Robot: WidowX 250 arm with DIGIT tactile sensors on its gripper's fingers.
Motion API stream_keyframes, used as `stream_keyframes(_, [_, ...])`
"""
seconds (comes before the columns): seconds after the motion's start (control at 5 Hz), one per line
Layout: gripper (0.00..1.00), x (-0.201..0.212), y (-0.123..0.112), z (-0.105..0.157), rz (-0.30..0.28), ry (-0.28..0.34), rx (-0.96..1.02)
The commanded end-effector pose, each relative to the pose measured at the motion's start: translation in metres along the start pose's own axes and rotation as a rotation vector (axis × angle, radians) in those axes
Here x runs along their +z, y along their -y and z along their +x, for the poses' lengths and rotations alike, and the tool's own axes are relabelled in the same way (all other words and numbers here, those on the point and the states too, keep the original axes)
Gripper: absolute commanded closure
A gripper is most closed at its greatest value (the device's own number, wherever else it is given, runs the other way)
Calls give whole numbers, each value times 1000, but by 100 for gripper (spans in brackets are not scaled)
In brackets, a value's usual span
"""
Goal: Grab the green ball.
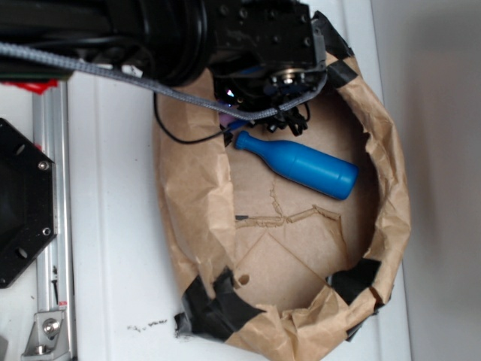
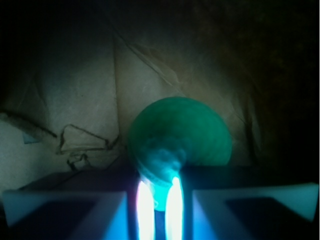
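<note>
In the wrist view the green ball (image 2: 190, 130) fills the middle of the frame, resting on brown paper, and its near side bulges into the narrow gap between my fingers. My gripper (image 2: 160, 172) has its two pale fingers (image 2: 75, 210) drawn close together, shut on the ball. Two bright glowing strips stand in the gap. In the exterior view the gripper (image 1: 289, 114) hangs low at the far end of the paper-lined box (image 1: 391, 210), and the arm hides the ball there.
A blue bottle (image 1: 301, 167) lies on its side just in front of the gripper, neck pointing left. Crumpled paper walls with black tape corners (image 1: 214, 308) ring the box. A metal rail (image 1: 52, 195) runs along the left.
</note>
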State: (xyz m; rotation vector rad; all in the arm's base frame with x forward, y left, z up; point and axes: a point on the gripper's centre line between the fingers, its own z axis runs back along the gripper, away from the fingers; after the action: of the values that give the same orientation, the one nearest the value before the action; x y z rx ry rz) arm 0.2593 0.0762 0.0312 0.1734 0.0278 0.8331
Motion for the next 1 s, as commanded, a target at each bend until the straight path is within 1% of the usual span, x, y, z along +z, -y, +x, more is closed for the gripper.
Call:
stream_keyframes(0.0, [100,21,1,14,-57,51,-110])
stream_keyframes(0.2, [100,66,21,14,-150,97,-260])
stream_keyframes(0.4, [100,121,44,2,-276,112,-403])
stream_keyframes(0.6, [100,142,49,-6,-364,55,-489])
stream_keyframes(0.8, [100,146,53,-11,-433,-33,-632])
